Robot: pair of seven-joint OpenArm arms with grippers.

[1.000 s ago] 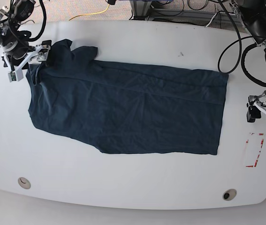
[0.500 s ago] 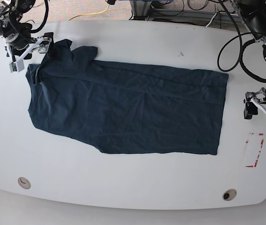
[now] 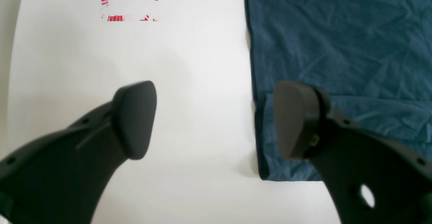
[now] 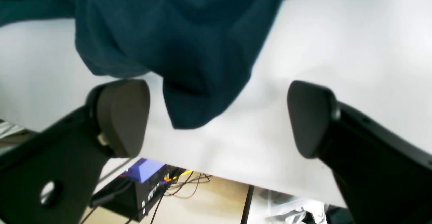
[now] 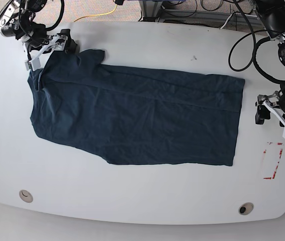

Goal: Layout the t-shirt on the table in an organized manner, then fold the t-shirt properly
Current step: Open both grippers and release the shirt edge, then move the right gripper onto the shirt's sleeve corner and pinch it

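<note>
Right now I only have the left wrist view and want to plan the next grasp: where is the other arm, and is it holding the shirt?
Observer: The right gripper is at the table's far corner, over the bunched sleeve of the t-shirt. Its jaws are open and hold nothing.
Operator: How does the rest of the shirt lie?
Observer: It is spread mostly flat across the table, but that sleeve end is still crumpled.
Operator: And my own gripper?
Observer: The left gripper is open beside the hem, short of the red dashed mark.
</note>
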